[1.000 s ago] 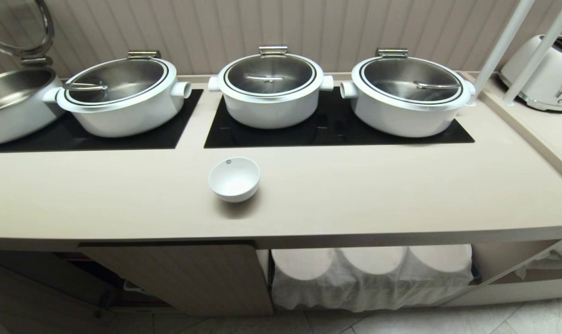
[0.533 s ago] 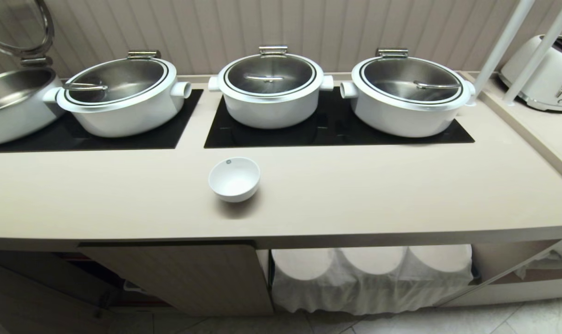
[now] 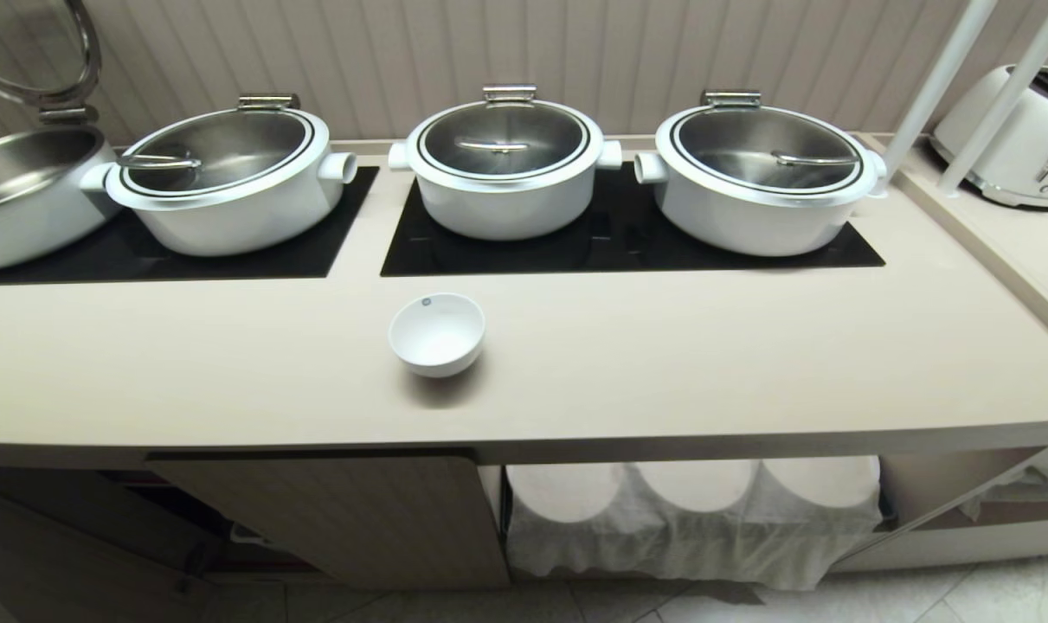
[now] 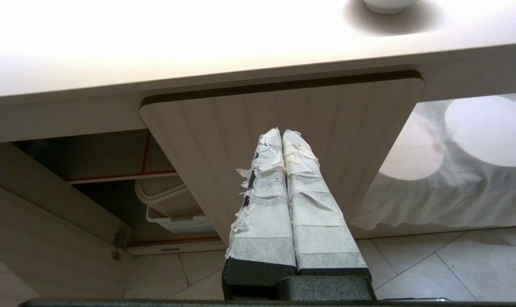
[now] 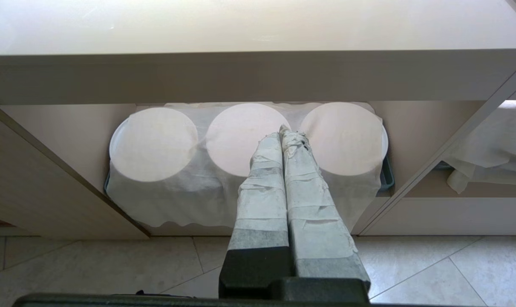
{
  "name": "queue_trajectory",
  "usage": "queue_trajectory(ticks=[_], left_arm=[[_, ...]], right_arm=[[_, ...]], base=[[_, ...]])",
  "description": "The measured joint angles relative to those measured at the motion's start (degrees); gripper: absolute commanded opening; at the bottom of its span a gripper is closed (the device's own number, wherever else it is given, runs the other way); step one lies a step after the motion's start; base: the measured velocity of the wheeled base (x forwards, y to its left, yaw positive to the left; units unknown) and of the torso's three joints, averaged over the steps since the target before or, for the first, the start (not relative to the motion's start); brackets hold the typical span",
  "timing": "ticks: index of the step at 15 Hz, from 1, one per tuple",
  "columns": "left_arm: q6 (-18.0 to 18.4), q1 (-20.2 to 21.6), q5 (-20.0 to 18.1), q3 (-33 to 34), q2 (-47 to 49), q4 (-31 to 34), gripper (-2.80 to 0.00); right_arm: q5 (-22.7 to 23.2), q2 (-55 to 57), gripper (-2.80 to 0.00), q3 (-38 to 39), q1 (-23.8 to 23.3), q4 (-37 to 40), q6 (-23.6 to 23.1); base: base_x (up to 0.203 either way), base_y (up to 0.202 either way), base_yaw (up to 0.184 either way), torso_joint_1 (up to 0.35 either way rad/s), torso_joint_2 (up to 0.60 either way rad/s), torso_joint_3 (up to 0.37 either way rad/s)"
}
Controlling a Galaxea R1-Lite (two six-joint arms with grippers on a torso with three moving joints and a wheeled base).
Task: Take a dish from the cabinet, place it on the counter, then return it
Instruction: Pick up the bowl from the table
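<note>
Pale ribbed panelling is seen behind a long beige desk [image 3: 662, 363], into which black glass hob panels [image 3: 627, 247] are set. Three large white pots with glass lids [image 3: 506, 169] are lined up on the panels, and a fourth pot with its lid raised is cut off at the left edge. A white toaster [image 3: 1021, 138] is placed on the side surface at the far right, behind two slanting white poles.

The small white bowl [image 3: 437, 333] is found upright on the bare desk, in front of the gap between the two hob panels and well apart from the pots; a tiny grey dot is visible inside it near the rim. Nothing is touching it.

Below the desk, the cabinet [image 3: 342, 519] is seen with a fluted door swung open. In the left wrist view a shelf edged in red tape [image 4: 113, 177] and a white basket [image 4: 177, 217] are shown inside. To the right of the door, three round white shapes are draped under a thin white cloth [image 3: 688, 528] in an open compartment.

Neither arm appears in the head view. The left end effector [image 4: 282, 133] is held low in front of the open door, its tape-wrapped fingers pressed together and nothing gripped. The right end effector [image 5: 280, 130] is held before the cloth-covered compartment, likewise closed tight and empty.
</note>
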State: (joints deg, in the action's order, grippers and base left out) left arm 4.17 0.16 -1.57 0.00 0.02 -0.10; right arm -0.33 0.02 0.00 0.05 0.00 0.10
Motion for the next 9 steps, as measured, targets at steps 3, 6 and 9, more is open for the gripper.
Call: queue_trajectory(ticks=[3, 6, 9], left_arm=[[1.36, 0.0, 0.0, 0.0, 0.0, -0.04, -2.8], [5.45, 0.0, -0.68, 0.0, 0.0, -2.21, -2.8], [5.83, -0.02, -0.73, -1.64, 0.0, -2.32, -2.8]], right_arm=[[0.0, 0.0, -2.8, 0.0, -0.02, 0.0, 0.01], [-0.02, 0.0, -2.8, 0.0, -0.02, 0.0, 0.01], [-0.02, 0.0, -2.8, 0.0, -0.02, 0.0, 0.0]], base=[[0.0, 0.0, 0.0, 0.0, 0.0, 0.0], [0.0, 0.0, 0.0, 0.0, 0.0, 0.0], [0.0, 0.0, 0.0, 0.0, 0.0, 0.0]])
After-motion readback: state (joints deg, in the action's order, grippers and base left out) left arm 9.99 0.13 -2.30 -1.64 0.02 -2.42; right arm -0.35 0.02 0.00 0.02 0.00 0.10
